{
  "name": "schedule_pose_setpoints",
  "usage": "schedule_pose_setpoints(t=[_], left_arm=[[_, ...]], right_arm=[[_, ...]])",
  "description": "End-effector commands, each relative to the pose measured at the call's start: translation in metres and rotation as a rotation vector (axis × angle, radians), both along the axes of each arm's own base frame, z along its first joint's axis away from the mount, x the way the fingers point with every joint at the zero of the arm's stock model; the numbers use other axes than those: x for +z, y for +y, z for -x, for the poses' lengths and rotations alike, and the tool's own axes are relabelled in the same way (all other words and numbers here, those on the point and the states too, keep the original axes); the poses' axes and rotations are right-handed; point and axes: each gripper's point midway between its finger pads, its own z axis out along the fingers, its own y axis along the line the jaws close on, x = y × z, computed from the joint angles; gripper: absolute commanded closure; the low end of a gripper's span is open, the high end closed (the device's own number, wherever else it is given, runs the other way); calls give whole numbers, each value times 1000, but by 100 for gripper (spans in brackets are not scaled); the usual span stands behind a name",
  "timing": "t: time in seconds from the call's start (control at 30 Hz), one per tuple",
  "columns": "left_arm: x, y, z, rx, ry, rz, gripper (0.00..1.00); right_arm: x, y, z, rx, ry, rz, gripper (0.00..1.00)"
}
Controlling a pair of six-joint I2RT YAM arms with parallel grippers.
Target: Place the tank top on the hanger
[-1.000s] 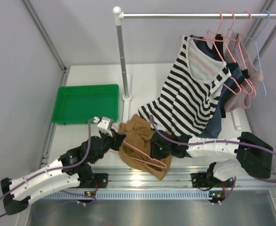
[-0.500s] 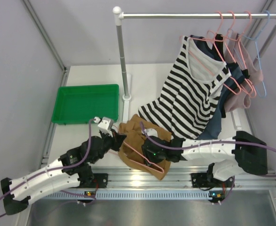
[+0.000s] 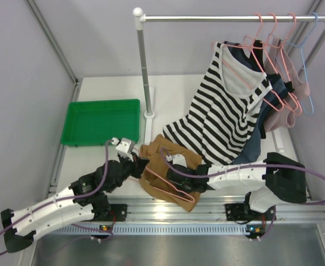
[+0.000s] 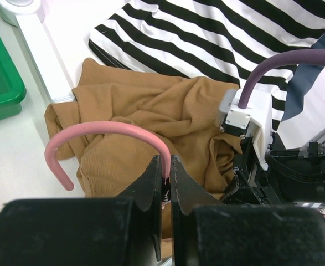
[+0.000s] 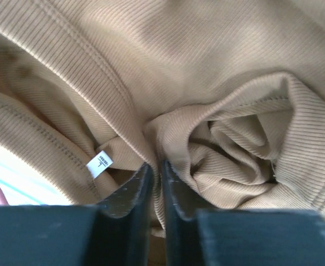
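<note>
The tan tank top (image 3: 155, 158) lies crumpled at the table's near edge, between my two arms. The pink hanger (image 3: 180, 191) lies on and partly under it, its wire running across the fabric. My left gripper (image 3: 143, 165) is shut on the hanger's hook (image 4: 107, 127); in the left wrist view the left gripper (image 4: 169, 160) pinches the pink wire over the tank top (image 4: 145, 105). My right gripper (image 3: 172, 173) reaches in from the right. In its wrist view the right gripper (image 5: 155, 166) is closing on a fold of the tank top (image 5: 206, 66), beside a white label (image 5: 100, 164).
A green tray (image 3: 101, 119) sits at the back left. The clothes rack's pole (image 3: 144, 66) and rail (image 3: 234, 18) stand behind. A striped top (image 3: 228, 105), a navy garment (image 3: 256, 145), pink hangers and a blue hanger (image 3: 305, 83) hang at the right, the striped hem touching the tank top.
My right gripper has shifted slightly across the tank top and is closing on a fold of it. The left arm and the hanger hook have stayed put.
</note>
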Motion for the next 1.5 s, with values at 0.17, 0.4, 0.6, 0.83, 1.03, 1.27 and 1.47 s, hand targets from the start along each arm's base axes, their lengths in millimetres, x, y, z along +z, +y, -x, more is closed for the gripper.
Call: schedule_pose_setpoints(t=[0.17, 0.4, 0.6, 0.83, 1.03, 1.27, 1.47], left_arm=[[5, -1, -2, 21, 13, 24, 100], [7, 7, -10, 90, 0, 16, 100], [5, 15, -17, 150, -8, 7, 100], [-3, 21, -20, 183, -13, -13, 100], [-14, 21, -20, 183, 0, -40, 100], [-19, 22, -23, 202, 3, -55, 100], [-19, 11, -26, 177, 0, -56, 100]], right_arm=[[38, -6, -12, -32, -81, -56, 100], [69, -25, -19, -67, -116, -108, 100], [85, -41, -19, -108, -134, -134, 100], [93, -51, -19, -120, -148, -134, 100], [100, -50, -22, -122, -157, -135, 100], [114, -51, -29, -124, -175, -131, 100], [134, -42, -39, -114, -195, -148, 100]])
